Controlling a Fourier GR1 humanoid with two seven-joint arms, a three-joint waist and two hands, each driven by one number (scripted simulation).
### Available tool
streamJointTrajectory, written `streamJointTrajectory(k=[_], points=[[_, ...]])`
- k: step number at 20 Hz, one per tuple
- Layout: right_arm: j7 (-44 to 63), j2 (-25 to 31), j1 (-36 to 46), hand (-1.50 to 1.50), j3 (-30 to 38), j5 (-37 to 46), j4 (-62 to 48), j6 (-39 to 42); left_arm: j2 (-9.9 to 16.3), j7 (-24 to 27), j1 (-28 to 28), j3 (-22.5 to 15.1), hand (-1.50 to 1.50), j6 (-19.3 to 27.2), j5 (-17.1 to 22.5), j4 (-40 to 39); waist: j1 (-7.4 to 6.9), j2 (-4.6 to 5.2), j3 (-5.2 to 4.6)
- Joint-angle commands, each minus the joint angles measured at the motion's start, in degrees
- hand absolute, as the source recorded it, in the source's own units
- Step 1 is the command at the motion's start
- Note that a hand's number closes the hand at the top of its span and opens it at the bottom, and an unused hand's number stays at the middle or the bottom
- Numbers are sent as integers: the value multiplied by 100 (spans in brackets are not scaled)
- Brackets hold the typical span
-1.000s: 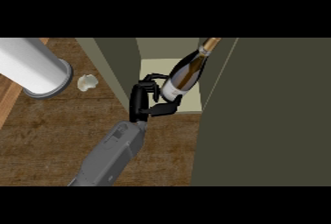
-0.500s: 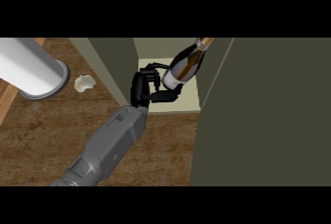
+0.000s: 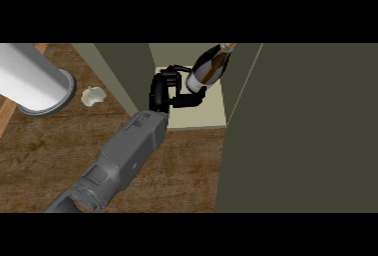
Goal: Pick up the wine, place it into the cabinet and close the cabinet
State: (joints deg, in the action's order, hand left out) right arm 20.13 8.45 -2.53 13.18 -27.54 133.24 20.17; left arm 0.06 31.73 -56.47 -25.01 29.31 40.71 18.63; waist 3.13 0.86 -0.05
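The wine bottle (image 3: 207, 69) is dark with a pale label and a tan neck that points up and to the right. It hangs tilted over the cabinet's pale shelf (image 3: 198, 119), inside the opening. My left hand (image 3: 161, 93) is shut on the bottle's lower body, its fingers curled round it from the left. The grey forearm (image 3: 125, 150) comes in from the lower left. The cabinet's left wall (image 3: 124, 70) stands just beside the hand. My right hand shows nowhere.
A broad dark olive panel (image 3: 310, 130), seemingly the open cabinet door, fills the right side. A large white cylinder (image 3: 29, 80) lies at the upper left on the wooden counter (image 3: 44, 145). A small white lump (image 3: 92, 96) sits next to it.
The left hand has carried the bottle a little further up into the cabinet opening, and the forearm has stretched after it.
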Motion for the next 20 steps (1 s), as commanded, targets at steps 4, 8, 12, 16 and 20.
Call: streamJointTrajectory(k=[4, 8, 12, 16, 20], points=[[3, -26, 33, -150, -52, -6, 140, -14, -5, 157, -95, 9, 150, -126, 172, -567, 166, 48, -3], [-258, -142, 143, -150, -283, 336, -186, 149, -5, 294, 228, -210, 150, 39, 240, -415, 234, 78, -5], [-24, -59, 439, -150, -303, 301, -202, -60, -6, 409, 233, -238, 150, -179, 194, -707, 189, 88, -10], [-170, -212, 200, -150, -321, 254, -87, -6, -6, 680, 313, -172, 150, -127, 297, -742, 269, 91, -11], [-66, -220, 383, -150, -361, 204, -223, -124, -5, 904, 277, -197, 150, -167, 281, -836, 262, 124, -15]])
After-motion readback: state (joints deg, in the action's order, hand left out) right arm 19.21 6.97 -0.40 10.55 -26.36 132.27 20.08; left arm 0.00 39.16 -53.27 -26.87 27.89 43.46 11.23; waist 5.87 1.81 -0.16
